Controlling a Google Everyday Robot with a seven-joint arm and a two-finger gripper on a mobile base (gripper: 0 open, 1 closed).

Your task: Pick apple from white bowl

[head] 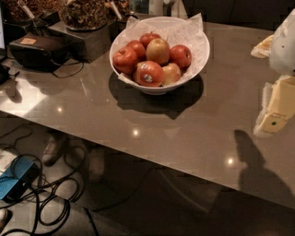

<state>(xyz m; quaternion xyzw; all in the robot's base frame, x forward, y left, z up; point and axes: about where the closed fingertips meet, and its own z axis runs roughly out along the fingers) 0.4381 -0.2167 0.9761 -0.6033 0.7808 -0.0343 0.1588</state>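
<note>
The white bowl, lined with crinkled white paper, stands on the grey counter at the back centre and holds several apples. The apple, large and pale yellow-green with a reddish blush, lies on top near the middle of the pile. A deep red apple with a white sticker lies in front of it and a smaller dull yellowish apple is to the front right. My gripper, a pale yellowish part below a white arm housing, is at the right edge, well to the right of the bowl and apart from it.
Glass jars of dry food and a black device with a cable stand at the back left. A pale finger of my gripper is at the back right. The counter's front edge runs diagonally; cables and a blue box lie on the floor.
</note>
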